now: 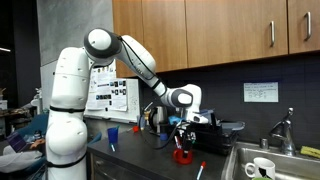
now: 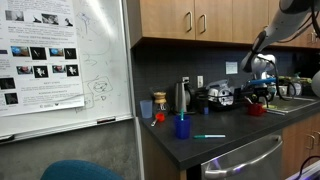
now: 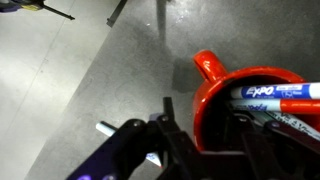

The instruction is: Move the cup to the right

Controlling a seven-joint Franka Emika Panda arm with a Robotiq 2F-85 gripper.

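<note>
The red cup (image 3: 215,95) stands on the grey counter (image 3: 90,80) with several Expo markers (image 3: 268,95) in it. In the wrist view it fills the right side. It shows under the gripper in both exterior views (image 1: 182,155) (image 2: 256,108). My gripper (image 3: 215,140) reaches down onto the cup's near wall. One finger is outside against the red wall and the other is inside among the markers. The fingers are about half open and still opening. In both exterior views the gripper (image 1: 181,140) (image 2: 257,97) sits right on top of the cup.
A small blue cup (image 1: 112,133) (image 2: 182,126) stands further along the counter. A loose marker (image 1: 200,170) (image 2: 210,136) lies near the front edge. A sink with a white mug (image 1: 262,168) and a faucet (image 1: 285,128) is beside the red cup. Appliances (image 1: 215,125) line the back wall.
</note>
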